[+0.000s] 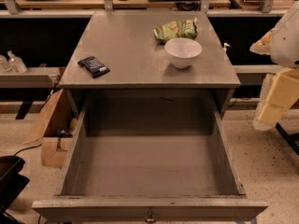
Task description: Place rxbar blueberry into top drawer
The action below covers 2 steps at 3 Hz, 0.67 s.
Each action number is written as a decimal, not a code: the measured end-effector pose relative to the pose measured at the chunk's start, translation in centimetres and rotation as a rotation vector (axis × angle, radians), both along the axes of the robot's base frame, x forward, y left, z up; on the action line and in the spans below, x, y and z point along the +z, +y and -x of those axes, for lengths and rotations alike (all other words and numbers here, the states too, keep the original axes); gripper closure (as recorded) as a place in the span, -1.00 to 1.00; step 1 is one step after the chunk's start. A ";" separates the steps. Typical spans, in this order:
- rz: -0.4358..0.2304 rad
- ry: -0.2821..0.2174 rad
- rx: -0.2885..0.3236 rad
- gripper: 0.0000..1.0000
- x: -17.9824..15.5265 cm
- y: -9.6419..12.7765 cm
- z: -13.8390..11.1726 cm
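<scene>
I see the rxbar blueberry [93, 66] lying flat on the grey cabinet top [131, 41], a bit left of the middle of the frame and close to the top's left front corner. It is dark with pale print. Nothing is touching it.

The top drawer [149, 208] is pulled all the way out toward the bottom of the frame. I can see right down onto its bare grey floor. Its little knob sits at the very bottom, in the middle.

A white bowl [183, 52] stands on the right part of the cabinet top, upright. Just behind it lies a green chip bag [176, 30]. Both are well apart from the bar.

My arm [286, 36] shows only at the right edge of the frame, pale and yellowish. The gripper [271, 113] is down there at its low end, beside the cabinet and far from the bar. It is spread wide open.

A brown cardboard box [51, 125] sits on the floor at the left.
</scene>
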<state>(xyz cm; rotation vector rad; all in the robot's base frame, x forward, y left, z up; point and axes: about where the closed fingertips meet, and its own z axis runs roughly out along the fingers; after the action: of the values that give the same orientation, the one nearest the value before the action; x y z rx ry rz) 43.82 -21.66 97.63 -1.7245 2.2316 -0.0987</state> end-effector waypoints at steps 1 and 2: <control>-0.012 -0.006 0.002 -1.00 -0.1 0.3 -0.6; -0.106 -0.043 0.018 -1.00 -1.2 2.3 -4.8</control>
<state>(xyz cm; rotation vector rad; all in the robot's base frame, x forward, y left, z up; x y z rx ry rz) 48.63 -19.36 96.43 -1.6708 2.1499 -0.0131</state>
